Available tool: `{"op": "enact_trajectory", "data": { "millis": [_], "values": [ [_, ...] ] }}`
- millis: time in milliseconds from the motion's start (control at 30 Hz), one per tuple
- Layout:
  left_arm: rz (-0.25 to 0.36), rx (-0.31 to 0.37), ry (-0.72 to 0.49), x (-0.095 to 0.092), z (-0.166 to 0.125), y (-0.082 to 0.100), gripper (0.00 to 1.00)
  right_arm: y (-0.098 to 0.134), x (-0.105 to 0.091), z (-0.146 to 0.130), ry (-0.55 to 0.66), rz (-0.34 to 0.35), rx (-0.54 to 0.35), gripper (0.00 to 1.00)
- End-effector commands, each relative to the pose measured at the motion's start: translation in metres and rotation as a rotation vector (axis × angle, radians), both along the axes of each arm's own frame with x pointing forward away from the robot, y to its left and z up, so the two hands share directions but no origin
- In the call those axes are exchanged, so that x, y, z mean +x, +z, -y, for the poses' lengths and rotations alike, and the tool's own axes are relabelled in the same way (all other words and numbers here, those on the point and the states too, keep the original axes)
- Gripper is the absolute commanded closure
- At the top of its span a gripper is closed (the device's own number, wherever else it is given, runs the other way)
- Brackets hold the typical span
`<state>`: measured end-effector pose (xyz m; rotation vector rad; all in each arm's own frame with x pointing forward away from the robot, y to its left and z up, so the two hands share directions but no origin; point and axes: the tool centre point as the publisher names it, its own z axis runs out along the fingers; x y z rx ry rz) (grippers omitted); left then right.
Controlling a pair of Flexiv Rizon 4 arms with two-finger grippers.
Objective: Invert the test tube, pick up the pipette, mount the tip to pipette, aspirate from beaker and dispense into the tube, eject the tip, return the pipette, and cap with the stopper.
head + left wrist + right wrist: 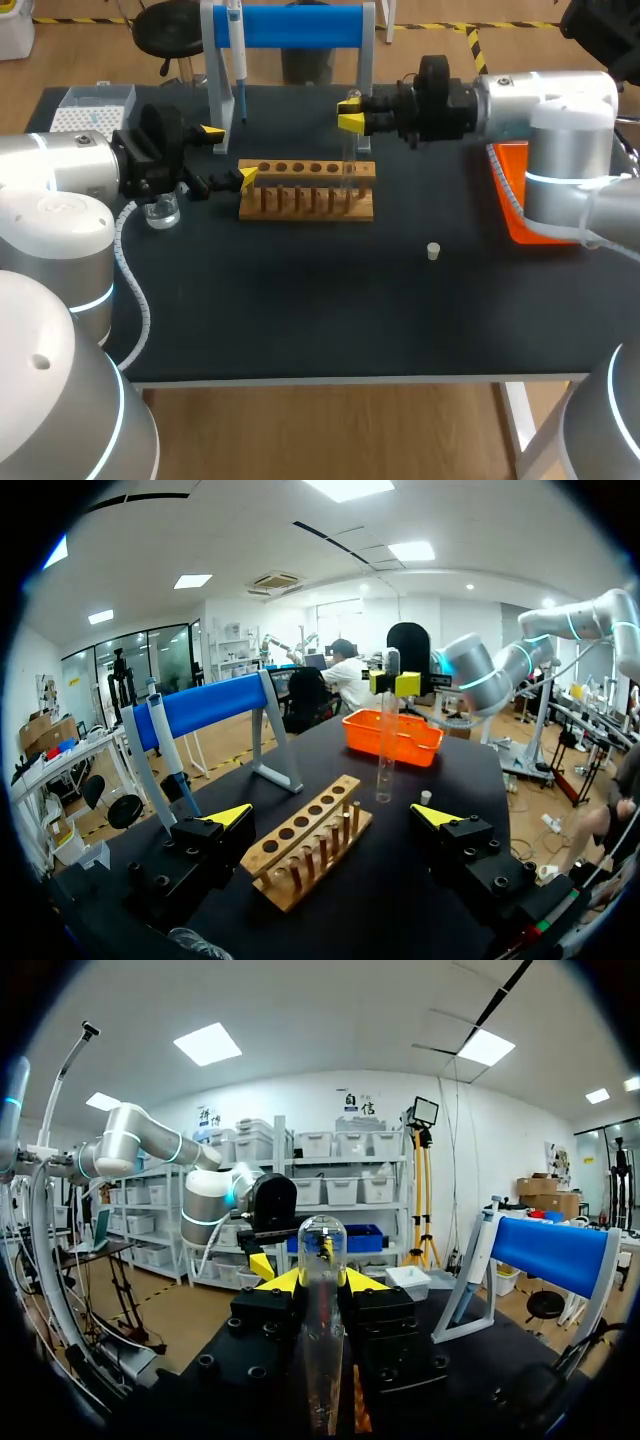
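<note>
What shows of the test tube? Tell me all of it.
The test tube is a slim cylinder of clear glass that looks empty. It stands upright with its rounded closed end up. The right gripper is shut on it near that upper end, one yellow tip on either side. The tube hangs over the right end of the wooden rack. Whether its lower end touches the rack cannot be told.

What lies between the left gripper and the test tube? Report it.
The wooden rack, stretching from the left gripper toward the test tube; the left wrist view shows it best.
</note>
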<state>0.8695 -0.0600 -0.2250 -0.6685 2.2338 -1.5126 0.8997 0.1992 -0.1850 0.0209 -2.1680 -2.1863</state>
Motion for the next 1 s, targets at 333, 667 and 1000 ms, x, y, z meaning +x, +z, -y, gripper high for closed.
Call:
{"op": "enact_trajectory", "data": {
  "millis": [333,667,1000],
  "values": [
    [0.007,-0.006,0.001,-0.001,-0.001,-0.002,0.0,0.0,0.006,0.003,-0.026,-0.131,-0.028,1.0],
    [0.007,-0.006,0.001,-0.001,-0.001,-0.002,0.0,0.008,0.022,0.0,-0.066,-0.732,-0.076,1.0],
    [0.007,-0.006,0.001,-0.001,-0.001,-0.002,0.0,0.016,0.014,0.006,-0.038,-1.213,-0.07,1.0]
  ]
}}
